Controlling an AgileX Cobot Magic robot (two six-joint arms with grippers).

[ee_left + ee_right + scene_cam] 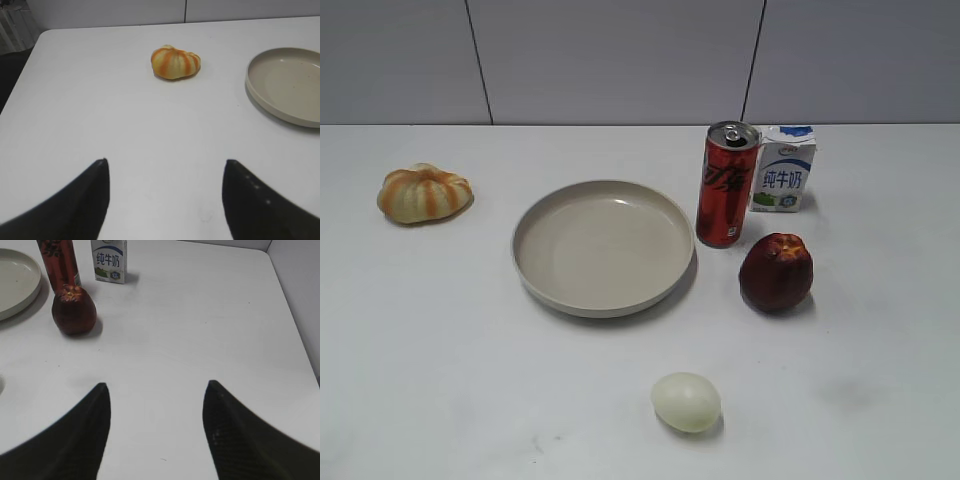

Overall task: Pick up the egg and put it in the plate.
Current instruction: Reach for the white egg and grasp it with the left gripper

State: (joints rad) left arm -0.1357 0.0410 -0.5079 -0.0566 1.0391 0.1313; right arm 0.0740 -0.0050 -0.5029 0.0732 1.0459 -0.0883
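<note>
The pale yellowish-white egg (686,401) lies on the white table near the front, to the right of centre. The wide beige plate (603,246) sits empty in the middle; it also shows in the left wrist view (285,85) and the right wrist view (15,282). A sliver of the egg shows at the left edge of the right wrist view (1,384). My left gripper (165,162) is open and empty over bare table. My right gripper (156,385) is open and empty, to the right of the egg. Neither gripper shows in the exterior view.
An orange-and-cream bread roll sits at the far left, also in the left wrist view (175,62). A red can (726,184), a milk carton (784,168) and a dark red fruit (776,271) stand right of the plate. The table's right edge meets a wall (300,300).
</note>
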